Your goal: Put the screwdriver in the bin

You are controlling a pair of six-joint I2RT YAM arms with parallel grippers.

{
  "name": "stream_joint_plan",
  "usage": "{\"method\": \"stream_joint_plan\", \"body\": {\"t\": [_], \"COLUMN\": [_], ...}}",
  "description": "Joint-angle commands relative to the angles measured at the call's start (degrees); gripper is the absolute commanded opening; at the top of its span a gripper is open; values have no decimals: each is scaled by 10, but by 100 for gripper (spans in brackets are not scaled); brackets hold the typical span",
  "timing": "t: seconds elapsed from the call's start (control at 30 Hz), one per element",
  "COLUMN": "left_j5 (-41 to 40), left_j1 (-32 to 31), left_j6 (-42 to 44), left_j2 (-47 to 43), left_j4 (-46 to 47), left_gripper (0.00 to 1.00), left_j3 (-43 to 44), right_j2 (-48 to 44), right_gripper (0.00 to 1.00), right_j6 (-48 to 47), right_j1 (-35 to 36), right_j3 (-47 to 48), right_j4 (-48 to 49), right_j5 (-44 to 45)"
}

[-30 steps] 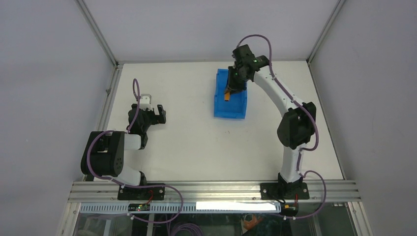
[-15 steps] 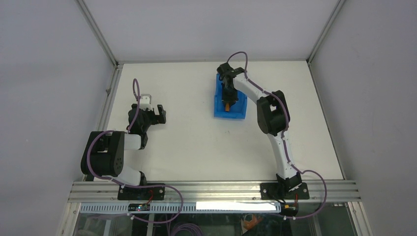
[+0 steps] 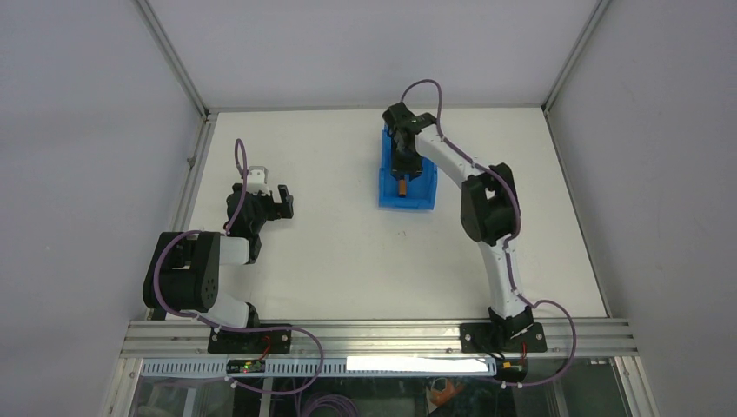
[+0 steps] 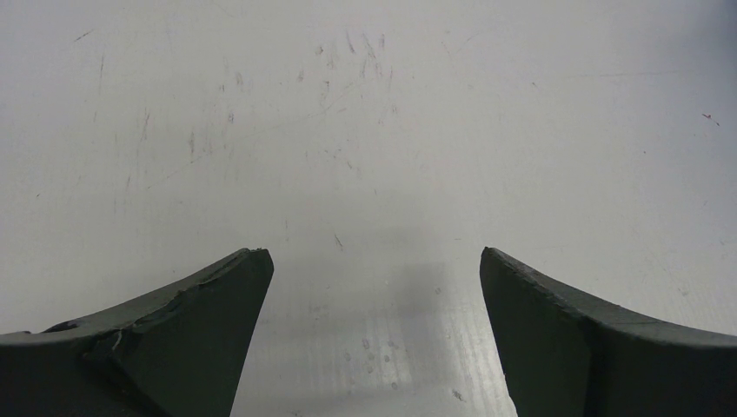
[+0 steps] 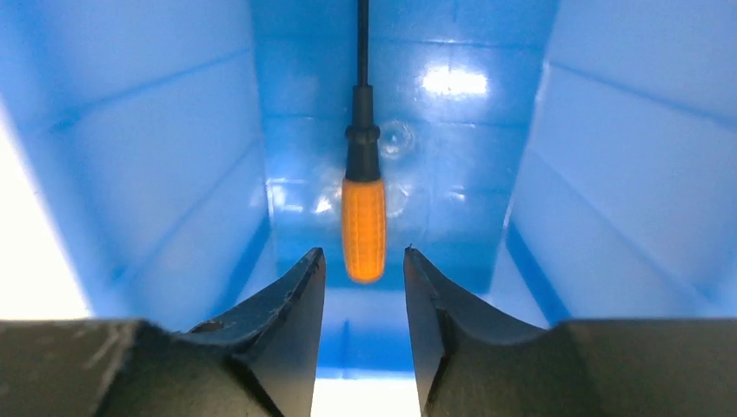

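The blue bin (image 3: 421,198) stands on the table at the back centre. The screwdriver (image 3: 402,186), with its orange handle and black shaft, lies on the bin's floor. My right gripper (image 3: 403,163) reaches down into the bin. In the right wrist view the bin walls (image 5: 608,174) rise on both sides. The screwdriver (image 5: 363,228) lies just ahead of my right gripper (image 5: 363,254), whose jaws stand slightly apart with blue showing on each side of the handle's end. My left gripper (image 3: 280,203) is open and empty over bare table at the left, and also shows in its wrist view (image 4: 372,254).
White tabletop (image 3: 348,252) with a metal frame along the left and back edges. The right arm's elbow (image 3: 488,208) hangs over the table to the right of the bin. A rail runs along the near edge.
My right arm has folded down and lowered the gripper into the bin. The screwdriver, held a second ago, now lies loose on the bin's floor. The left arm has not moved.
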Motion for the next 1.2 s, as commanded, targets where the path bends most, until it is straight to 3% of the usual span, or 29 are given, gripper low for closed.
{"method": "stream_joint_plan", "body": {"t": [0.0, 0.13, 0.23, 0.5, 0.77, 0.93, 1.17], "left_j5": [9, 10, 9, 10, 10, 10, 10], "left_j1": [3, 3, 3, 3, 3, 3, 3], "left_j6": [-1, -1, -1, -1, -1, -1, -2], "left_j2": [-3, -3, -3, -4, -3, -3, -3], "left_j4": [38, 38, 38, 38, 38, 38, 38], "left_gripper": [99, 99, 99, 99, 99, 99, 99], "left_j3": [9, 9, 9, 9, 9, 9, 9], "right_j2": [-150, -262, -364, -642, -808, -864, -911], "right_gripper": [41, 58, 98, 99, 99, 99, 99], "right_j6": [-9, -44, -74, -79, -33, -10, -26], "right_j1": [4, 3, -1, -40, -62, -63, -63], "right_j3": [-2, -88, -189, -532, -816, -919, -967], "right_j4": [5, 38, 98, 296, 461, 547, 587], "right_j5": [20, 19, 5, 2, 31, 11, 11]}}
